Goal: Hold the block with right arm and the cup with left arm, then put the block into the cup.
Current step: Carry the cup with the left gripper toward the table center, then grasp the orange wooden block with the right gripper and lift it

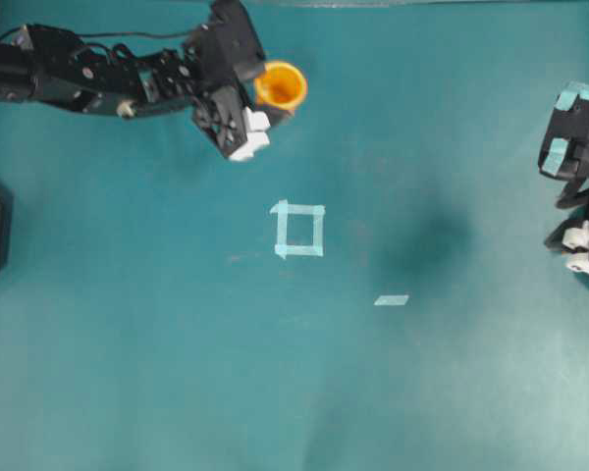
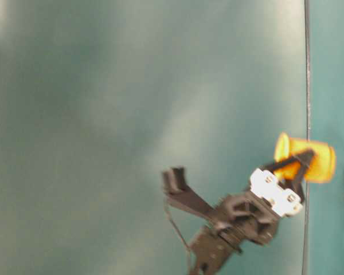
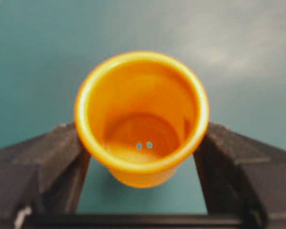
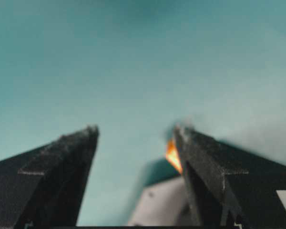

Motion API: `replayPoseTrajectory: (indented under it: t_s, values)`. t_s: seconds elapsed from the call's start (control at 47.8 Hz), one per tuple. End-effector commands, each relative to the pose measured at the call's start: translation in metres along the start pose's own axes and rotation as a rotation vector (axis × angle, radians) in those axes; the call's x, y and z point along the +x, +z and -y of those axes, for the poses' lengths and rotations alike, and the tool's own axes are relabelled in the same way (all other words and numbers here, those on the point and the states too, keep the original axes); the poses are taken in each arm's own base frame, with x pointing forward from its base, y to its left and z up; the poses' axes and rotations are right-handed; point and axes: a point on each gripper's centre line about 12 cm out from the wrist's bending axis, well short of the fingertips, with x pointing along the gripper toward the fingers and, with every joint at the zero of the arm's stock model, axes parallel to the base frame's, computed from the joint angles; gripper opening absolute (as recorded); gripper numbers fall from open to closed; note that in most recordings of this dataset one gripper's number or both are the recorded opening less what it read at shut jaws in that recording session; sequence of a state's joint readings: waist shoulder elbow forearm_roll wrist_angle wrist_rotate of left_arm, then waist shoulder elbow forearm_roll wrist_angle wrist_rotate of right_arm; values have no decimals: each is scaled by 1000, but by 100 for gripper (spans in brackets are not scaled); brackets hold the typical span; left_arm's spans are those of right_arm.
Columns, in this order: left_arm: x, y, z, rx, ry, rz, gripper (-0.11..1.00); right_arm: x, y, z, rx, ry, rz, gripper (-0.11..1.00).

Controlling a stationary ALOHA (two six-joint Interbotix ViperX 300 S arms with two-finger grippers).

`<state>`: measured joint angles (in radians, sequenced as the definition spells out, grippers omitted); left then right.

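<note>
Black fingers (image 3: pixel 47 167) of the left tool (image 1: pixel 262 110) flank the cup (image 3: pixel 142 117) just under its rim, seemingly touching, though a firm grip cannot be told. Teal tabletop (image 1: pixel 422 392) carries a tape square (image 1: pixel 299 229) and a strip (image 1: pixel 392 300). Right tool (image 4: pixel 133 138) gapes wide, an orange sliver, perhaps the block (image 4: pixel 172 155), beside one finger. Light, rigid, slick plastic likely suits a hold below the rim.

A yellow-orange cup (image 1: pixel 280 85) with a deeper orange inside is above the teal surface (image 1: pixel 157 353), which bears a pale mint tape square (image 1: pixel 298 229); black arms carry white-tipped pincers.
</note>
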<state>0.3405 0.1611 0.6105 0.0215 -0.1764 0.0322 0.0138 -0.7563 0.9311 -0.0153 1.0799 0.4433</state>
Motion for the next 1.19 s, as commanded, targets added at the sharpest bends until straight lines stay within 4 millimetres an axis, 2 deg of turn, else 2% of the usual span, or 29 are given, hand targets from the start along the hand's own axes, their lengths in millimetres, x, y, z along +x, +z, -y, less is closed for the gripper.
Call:
replayPoseTrajectory:
  t_s: [0.0,0.105,0.23,0.397,0.628,0.816,1.172]
  values:
    - [-11,33,24,39,-47,87,65,-2,-3,-1,-35,-3,-19,64]
    - [-13,47,55,75,-108,113,65,4,-13,-3,-93,-8,-68,64]
    - [-13,53,88,115,-170,106,65,17,-23,-3,-108,-15,-116,64]
    - [-10,59,117,149,-219,82,65,36,-34,2,-124,-32,-155,64]
    - [-9,70,129,160,-238,105,65,53,-42,9,-198,-66,-185,64]
    - [-9,74,129,157,-239,116,65,63,-45,15,-253,-116,-229,64]
    - [-9,73,128,157,-237,112,65,78,-40,12,-270,-145,-295,64]
